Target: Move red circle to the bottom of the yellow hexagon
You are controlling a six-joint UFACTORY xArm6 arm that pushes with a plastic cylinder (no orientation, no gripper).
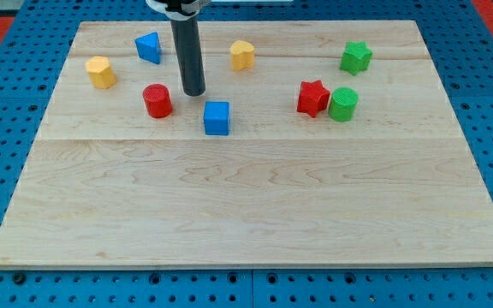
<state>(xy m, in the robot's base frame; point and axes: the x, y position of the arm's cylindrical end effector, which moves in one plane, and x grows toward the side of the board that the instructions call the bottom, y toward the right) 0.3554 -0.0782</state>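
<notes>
The red circle (157, 100) sits on the wooden board at the upper left. The yellow hexagon (101, 72) lies up and to the left of it, near the board's left edge. My tip (193, 91) stands on the board just to the right of the red circle, with a small gap between them, and above the left corner of the blue cube (216, 117).
A blue triangle (148, 47) lies above the red circle. A yellow heart (242, 55) sits right of the rod. A red star (312, 97), a green circle (343, 103) and a green star (356, 57) lie at the right. The board (255, 205) rests on a blue pegboard.
</notes>
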